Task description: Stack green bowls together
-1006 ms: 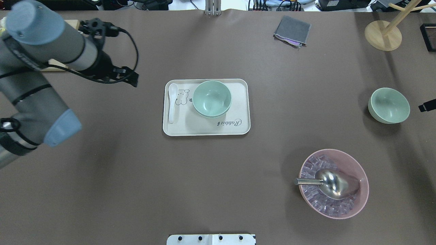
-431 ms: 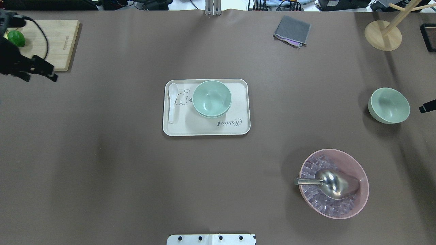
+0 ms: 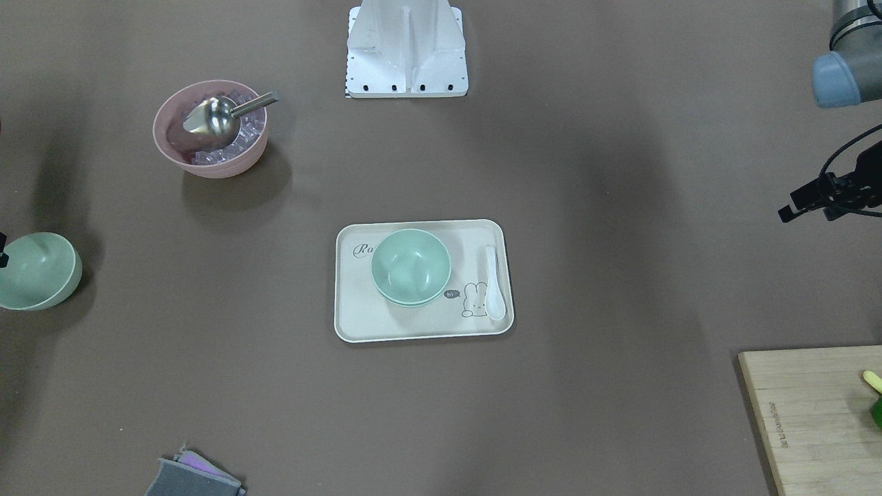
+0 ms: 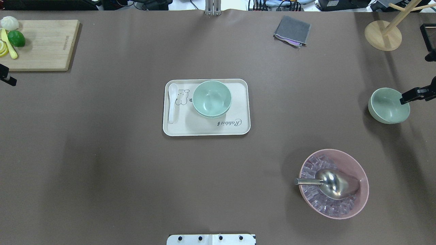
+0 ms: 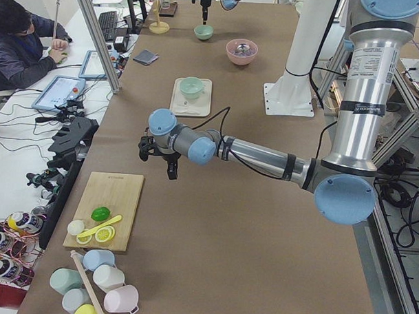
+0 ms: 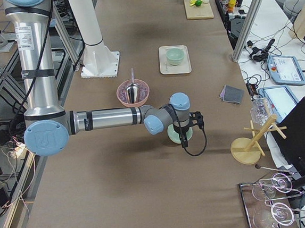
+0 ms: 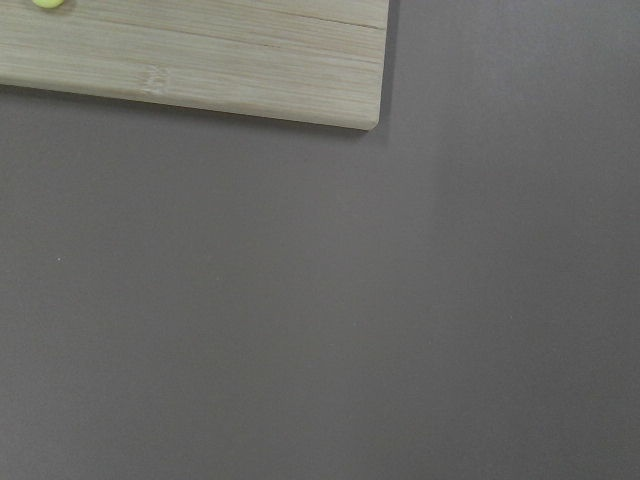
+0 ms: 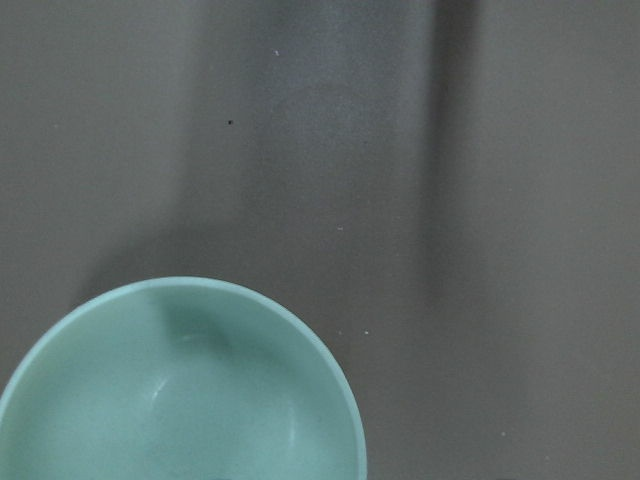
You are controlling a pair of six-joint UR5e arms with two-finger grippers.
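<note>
Two green bowls (image 4: 212, 98) sit nested on a cream tray (image 4: 238, 129) at the table's middle, also in the front view (image 3: 411, 266). A third green bowl (image 4: 386, 106) stands alone at the far right, and fills the lower left of the right wrist view (image 8: 180, 390). My right gripper (image 4: 407, 99) reaches in from the right edge, its black tip over that bowl's right rim. My left gripper (image 4: 7, 79) barely shows at the left edge, near the cutting board. I cannot tell whether either gripper is open or shut.
A pink bowl (image 4: 357, 170) with ice and a metal scoop stands front right. A white spoon (image 4: 172, 102) lies on the tray. A cutting board (image 4: 44, 47) with lime is back left. A grey cloth (image 4: 292, 30) and a wooden stand (image 4: 383, 35) are at the back.
My left arm has pulled back from near the tray to the left edge, uncovering the cutting board. My right gripper has moved in over the lone bowl's right rim.
</note>
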